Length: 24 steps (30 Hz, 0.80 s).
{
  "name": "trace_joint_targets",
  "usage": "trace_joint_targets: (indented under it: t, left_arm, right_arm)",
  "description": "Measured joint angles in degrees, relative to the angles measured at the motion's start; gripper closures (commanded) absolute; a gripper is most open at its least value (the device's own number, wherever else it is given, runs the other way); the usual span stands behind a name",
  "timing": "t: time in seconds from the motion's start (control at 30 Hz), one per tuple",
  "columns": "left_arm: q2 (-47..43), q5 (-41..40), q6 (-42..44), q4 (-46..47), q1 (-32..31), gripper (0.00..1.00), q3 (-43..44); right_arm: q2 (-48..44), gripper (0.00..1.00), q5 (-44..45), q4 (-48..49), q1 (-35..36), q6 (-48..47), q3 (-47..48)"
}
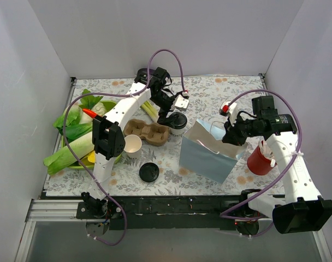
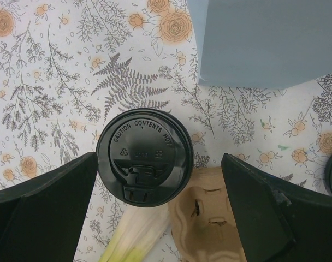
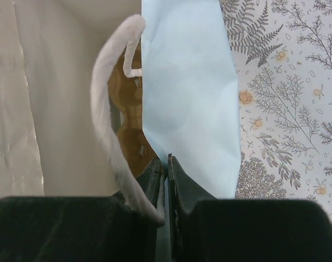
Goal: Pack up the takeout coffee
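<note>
The takeout coffee (image 1: 177, 123), a white cup with a black dome lid, stands on the table between the cardboard carrier and the light blue paper bag (image 1: 208, 151). In the left wrist view its lid (image 2: 142, 157) sits between my open fingers, nearer the left one. My left gripper (image 1: 172, 111) hovers open just above it, holding nothing. My right gripper (image 1: 230, 135) is shut on the bag's upper edge; in the right wrist view the gripper (image 3: 166, 162) pinches the blue wall (image 3: 188, 82) beside the white handle (image 3: 107, 125).
A brown cardboard carrier (image 1: 148, 132) lies left of the coffee, with a lidless white cup (image 1: 133, 145) and a loose black lid (image 1: 148, 172) nearer me. Leeks and greens (image 1: 73, 136) fill the left side. A red cup (image 1: 259, 159) stands right of the bag.
</note>
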Motion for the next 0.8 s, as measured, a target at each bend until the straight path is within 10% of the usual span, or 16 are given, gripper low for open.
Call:
trace_joint_targets:
  t: [0.8]
  left_arm:
    - [4.74,-0.26,-1.29,3.06,0.07,0.02,3.50]
  right_arm:
    - [1.66,0.84,-0.44,0.04,-0.04,0.76,0.00]
